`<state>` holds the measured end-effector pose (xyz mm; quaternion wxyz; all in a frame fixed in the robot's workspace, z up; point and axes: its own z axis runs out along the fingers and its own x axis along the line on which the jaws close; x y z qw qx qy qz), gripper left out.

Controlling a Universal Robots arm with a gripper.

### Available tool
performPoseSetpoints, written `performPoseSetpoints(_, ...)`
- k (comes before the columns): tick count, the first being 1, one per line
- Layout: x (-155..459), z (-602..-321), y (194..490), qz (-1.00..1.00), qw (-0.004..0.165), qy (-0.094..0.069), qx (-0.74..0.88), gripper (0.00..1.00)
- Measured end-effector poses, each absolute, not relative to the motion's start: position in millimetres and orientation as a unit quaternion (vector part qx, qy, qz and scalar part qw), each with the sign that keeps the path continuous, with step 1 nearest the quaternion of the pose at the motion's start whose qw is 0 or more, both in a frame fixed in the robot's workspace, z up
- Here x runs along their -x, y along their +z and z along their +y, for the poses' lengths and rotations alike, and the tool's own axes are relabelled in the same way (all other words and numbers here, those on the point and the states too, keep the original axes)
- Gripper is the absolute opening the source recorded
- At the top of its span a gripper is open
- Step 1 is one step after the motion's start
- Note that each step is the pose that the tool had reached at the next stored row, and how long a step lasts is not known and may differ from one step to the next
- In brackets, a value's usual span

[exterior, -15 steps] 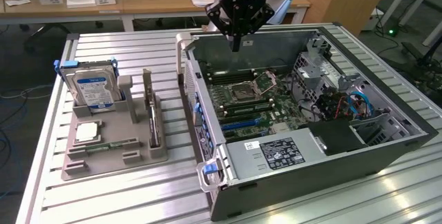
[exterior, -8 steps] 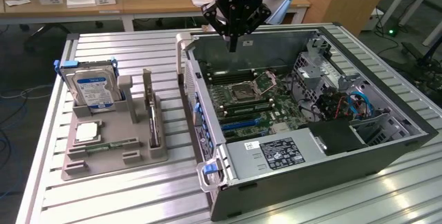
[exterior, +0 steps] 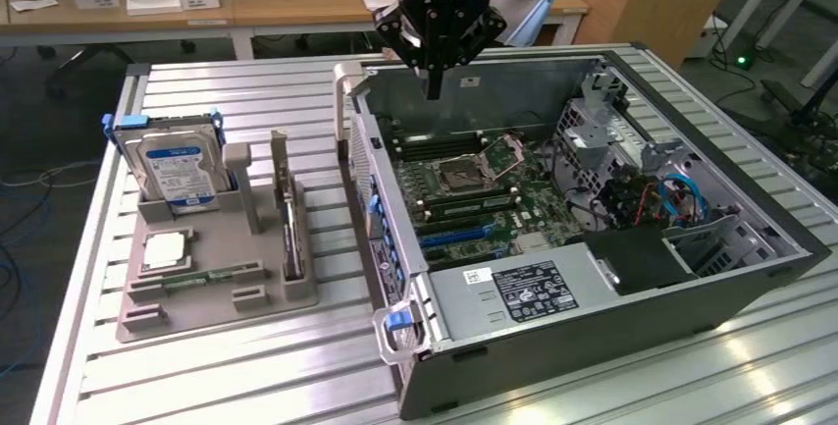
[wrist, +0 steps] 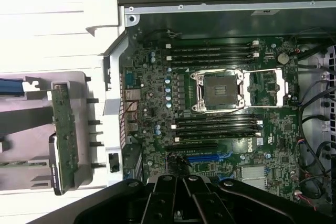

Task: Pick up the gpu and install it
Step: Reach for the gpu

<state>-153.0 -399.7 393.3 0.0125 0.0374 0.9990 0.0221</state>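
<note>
The gpu (exterior: 290,241) stands on edge in a slot of the grey rack (exterior: 196,299), probably so its upper edge is free for gripping; a hard drive (exterior: 177,172) is propped beside it; the open computer case (exterior: 740,283) lies on its side on the table (exterior: 235,378), slots facing up; the claw (exterior: 435,86) hangs clenched and empty over the case, well apart from the card.
</note>
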Motion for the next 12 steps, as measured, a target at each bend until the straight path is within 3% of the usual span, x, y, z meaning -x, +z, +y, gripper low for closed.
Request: performPoseSetpoints(12, 165, -400, 393, 0.999, 0.012, 0.022, -0.037, 0.11)
